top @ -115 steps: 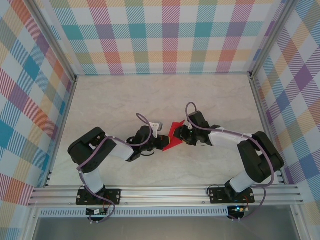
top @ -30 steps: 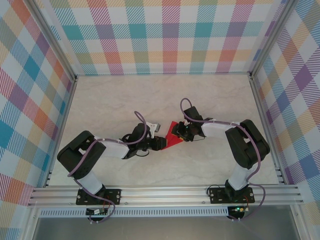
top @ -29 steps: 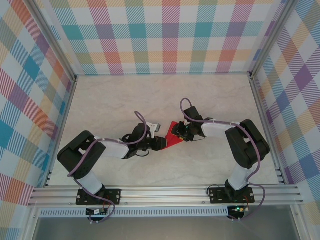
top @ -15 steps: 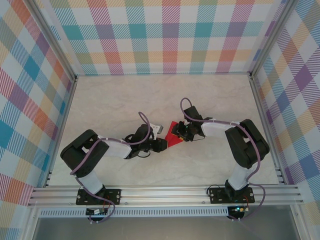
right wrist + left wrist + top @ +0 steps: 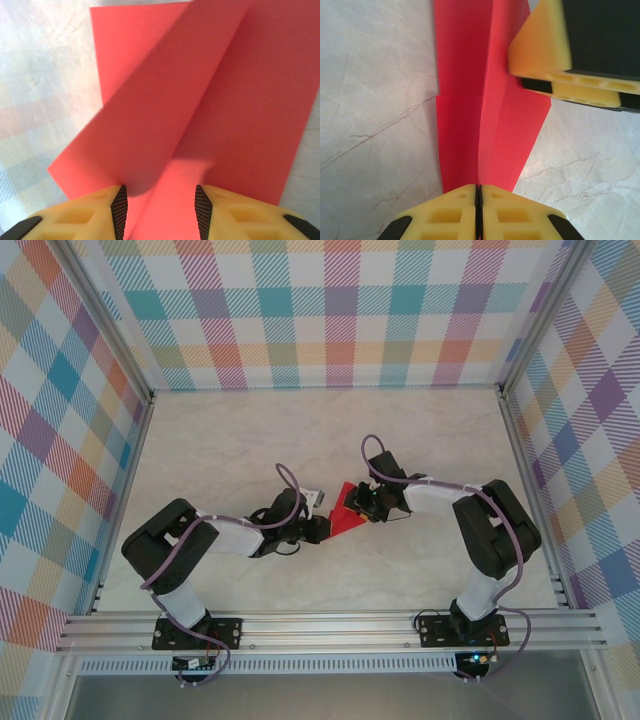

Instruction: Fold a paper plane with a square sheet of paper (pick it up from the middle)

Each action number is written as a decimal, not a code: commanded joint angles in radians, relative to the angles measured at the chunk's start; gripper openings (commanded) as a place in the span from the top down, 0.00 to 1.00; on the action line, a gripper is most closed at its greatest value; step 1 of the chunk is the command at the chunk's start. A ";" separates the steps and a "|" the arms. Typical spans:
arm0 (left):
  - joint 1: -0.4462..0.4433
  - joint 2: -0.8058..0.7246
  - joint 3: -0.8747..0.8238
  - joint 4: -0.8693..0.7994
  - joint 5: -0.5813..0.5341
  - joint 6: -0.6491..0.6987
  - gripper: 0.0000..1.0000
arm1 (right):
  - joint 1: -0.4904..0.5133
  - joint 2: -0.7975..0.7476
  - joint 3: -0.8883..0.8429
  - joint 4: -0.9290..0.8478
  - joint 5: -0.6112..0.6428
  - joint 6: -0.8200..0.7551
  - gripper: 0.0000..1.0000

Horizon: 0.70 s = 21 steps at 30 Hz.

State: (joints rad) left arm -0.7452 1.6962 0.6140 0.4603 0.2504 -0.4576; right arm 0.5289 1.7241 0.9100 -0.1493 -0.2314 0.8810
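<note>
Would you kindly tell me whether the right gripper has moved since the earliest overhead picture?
Yes: the right gripper has shifted slightly toward the back wall and away from the right-hand side rail.

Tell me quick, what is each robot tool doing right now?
Left tool: closed, pinching the folded red paper.
Right tool: open, spread over the paper, not gripping it.
</note>
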 commanded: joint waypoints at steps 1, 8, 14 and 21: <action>-0.007 0.026 0.020 -0.020 -0.010 -0.042 0.91 | -0.004 -0.057 0.010 -0.019 -0.040 -0.036 0.58; -0.006 0.033 0.018 -0.007 -0.005 -0.100 0.92 | 0.009 -0.050 0.021 -0.034 -0.057 -0.038 0.58; 0.000 0.015 0.004 0.004 -0.012 -0.143 0.92 | 0.013 -0.014 0.034 -0.033 -0.055 -0.039 0.61; 0.015 0.031 -0.006 0.082 0.055 -0.227 0.93 | 0.015 0.039 0.063 -0.044 -0.057 -0.040 0.60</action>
State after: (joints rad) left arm -0.7410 1.7180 0.6186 0.4847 0.2672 -0.6331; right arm 0.5377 1.7378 0.9451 -0.1677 -0.2741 0.8520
